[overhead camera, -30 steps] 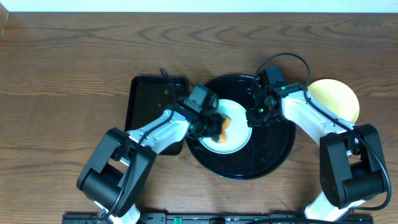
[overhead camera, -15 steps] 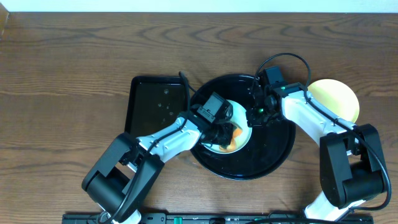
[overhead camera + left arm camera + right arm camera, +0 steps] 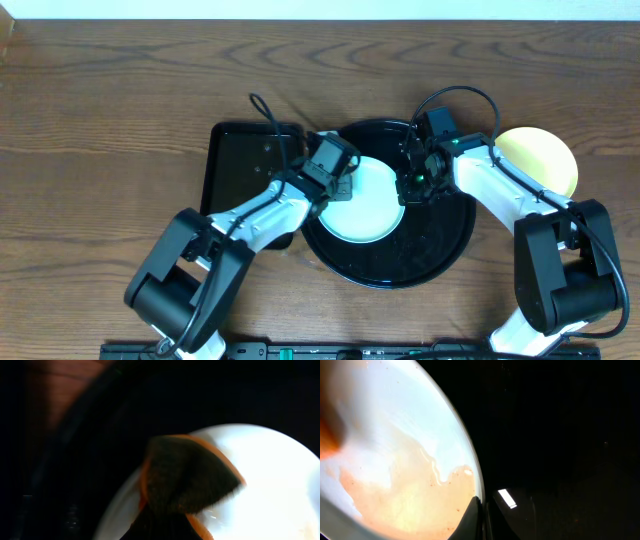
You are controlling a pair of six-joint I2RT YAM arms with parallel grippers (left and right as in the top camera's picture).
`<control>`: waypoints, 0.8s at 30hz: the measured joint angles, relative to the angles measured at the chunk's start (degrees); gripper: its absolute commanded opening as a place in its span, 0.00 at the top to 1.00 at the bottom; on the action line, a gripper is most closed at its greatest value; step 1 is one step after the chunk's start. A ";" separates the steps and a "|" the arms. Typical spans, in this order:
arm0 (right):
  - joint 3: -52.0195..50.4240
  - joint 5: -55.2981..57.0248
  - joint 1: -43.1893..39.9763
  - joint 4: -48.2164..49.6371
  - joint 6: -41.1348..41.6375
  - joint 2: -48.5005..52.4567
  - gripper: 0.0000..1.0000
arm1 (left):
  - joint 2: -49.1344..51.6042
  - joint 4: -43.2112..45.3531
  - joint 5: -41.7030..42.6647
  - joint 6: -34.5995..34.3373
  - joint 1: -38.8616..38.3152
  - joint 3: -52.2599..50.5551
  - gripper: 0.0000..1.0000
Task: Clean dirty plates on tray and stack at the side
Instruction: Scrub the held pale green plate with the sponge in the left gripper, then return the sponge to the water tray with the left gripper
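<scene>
- The left gripper (image 3: 343, 182) is pinching a dark sponge (image 3: 186, 477) with an orange edge, its jaws pressed tight on it. The sponge is lying against the left rim of the pale mint-blue plate (image 3: 362, 202).
- The left arm is reaching up from the front-left of the table (image 3: 120, 90), bent at the elbow. Its wrist is hanging over the left rim of the round black tray (image 3: 445, 245), where that tray is meeting the rectangular black tray (image 3: 235, 160).
- The right gripper (image 3: 409, 188) is clamping the right rim of the same plate, its jaws closed down to a thin slit around the plate's edge. In the right wrist view the fingertips (image 3: 476, 516) are biting the rim at the bottom of the picture.
- The right arm is coming in from the front-right of the table and folding back toward the tray's middle, with its cable looping above it.
- The mint-blue plate is sitting inside the round tray, left of the tray's centre. Orange-brown smears are showing on its surface near the right gripper.
- The pale yellow plate (image 3: 545, 160) is lying on the table just beside the tray's right edge, partly hidden by the right arm.
</scene>
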 measured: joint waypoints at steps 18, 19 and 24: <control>-0.74 0.44 0.00 1.38 0.50 0.00 0.86 | -18.18 -15.43 0.83 4.37 11.06 0.00 0.92; -1.09 0.42 0.00 1.97 0.55 0.00 0.87 | -18.12 -16.04 0.52 4.52 12.52 0.00 0.92; -4.02 -1.60 0.00 7.41 0.59 -0.09 0.99 | -18.05 -18.64 -0.22 4.57 18.69 0.00 0.92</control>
